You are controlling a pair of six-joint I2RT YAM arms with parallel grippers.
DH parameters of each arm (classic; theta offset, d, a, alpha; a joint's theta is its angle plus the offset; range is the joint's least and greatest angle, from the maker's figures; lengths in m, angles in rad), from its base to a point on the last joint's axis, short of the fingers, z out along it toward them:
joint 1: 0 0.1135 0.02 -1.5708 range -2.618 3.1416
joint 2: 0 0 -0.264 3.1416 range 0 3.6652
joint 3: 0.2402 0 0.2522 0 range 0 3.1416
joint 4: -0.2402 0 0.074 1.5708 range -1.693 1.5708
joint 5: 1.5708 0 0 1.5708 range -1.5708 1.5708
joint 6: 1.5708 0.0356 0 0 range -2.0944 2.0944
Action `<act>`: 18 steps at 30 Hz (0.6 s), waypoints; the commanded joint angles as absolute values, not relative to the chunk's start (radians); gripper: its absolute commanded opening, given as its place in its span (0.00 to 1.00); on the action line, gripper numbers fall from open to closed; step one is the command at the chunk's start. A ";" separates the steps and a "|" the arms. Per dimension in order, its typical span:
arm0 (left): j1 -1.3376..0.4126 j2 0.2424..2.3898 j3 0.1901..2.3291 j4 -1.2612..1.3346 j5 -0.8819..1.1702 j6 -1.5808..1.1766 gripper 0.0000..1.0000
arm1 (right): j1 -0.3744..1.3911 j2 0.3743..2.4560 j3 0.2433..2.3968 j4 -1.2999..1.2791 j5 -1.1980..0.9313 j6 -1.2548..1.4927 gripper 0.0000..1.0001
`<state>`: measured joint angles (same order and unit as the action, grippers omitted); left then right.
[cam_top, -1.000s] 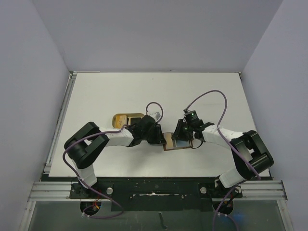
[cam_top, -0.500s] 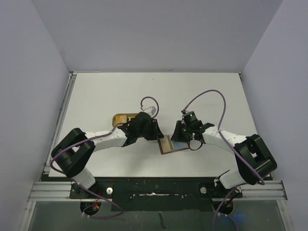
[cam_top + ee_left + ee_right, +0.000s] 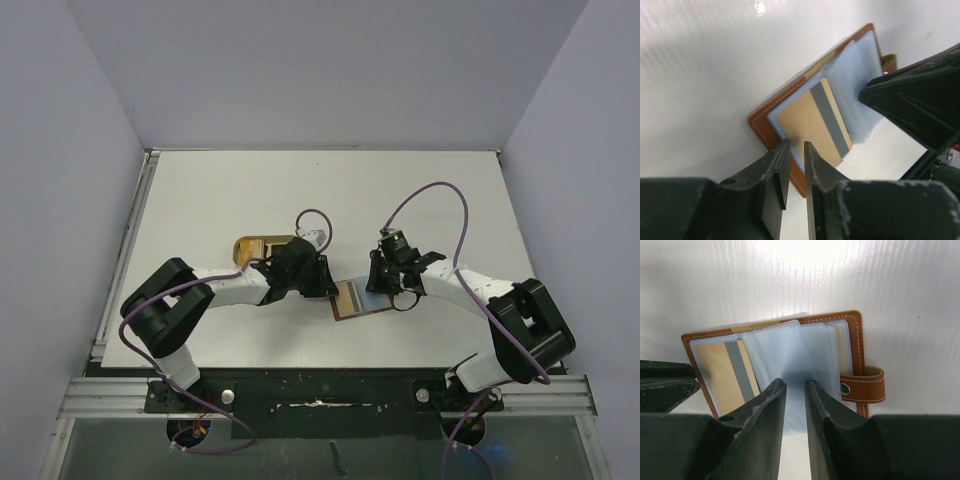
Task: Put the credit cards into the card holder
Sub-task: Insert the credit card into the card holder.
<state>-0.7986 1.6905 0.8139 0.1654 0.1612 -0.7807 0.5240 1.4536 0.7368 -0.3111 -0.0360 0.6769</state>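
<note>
The card holder (image 3: 349, 300) lies open on the table between both arms, its brown leather rim (image 3: 761, 126) framing clear sleeves. A tan credit card with a grey stripe (image 3: 812, 121) sits inside the left sleeve (image 3: 724, 371). My left gripper (image 3: 795, 148) rests at the holder's left edge, jaws a narrow slit apart with the leather rim showing through the gap. My right gripper (image 3: 795, 385) has a raised clear sleeve (image 3: 780, 355) between its slightly parted jaws. The snap tab (image 3: 865, 385) hangs off the right side. No other cards show.
A tan round-ended tray (image 3: 250, 247) lies just behind the left arm's wrist. The two grippers (image 3: 330, 287) (image 3: 378, 290) face each other closely across the holder. White table (image 3: 300, 190) stretches behind, walled on three sides.
The left arm's elbow swung out to the left, then came partway back. The card holder turned slightly and slid a little left. The right gripper stayed over the sleeves.
</note>
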 commanded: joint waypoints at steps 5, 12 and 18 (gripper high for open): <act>-0.798 1.751 0.834 0.179 0.144 -0.752 0.17 | 0.519 1.456 0.783 -0.400 0.155 0.643 0.24; -0.796 1.772 0.844 0.152 0.118 -0.738 0.17 | 0.519 1.434 0.773 -0.424 0.218 0.657 0.22; -0.796 1.772 0.854 0.129 0.097 -0.731 0.17 | 0.516 1.410 0.745 -0.426 0.239 0.674 0.21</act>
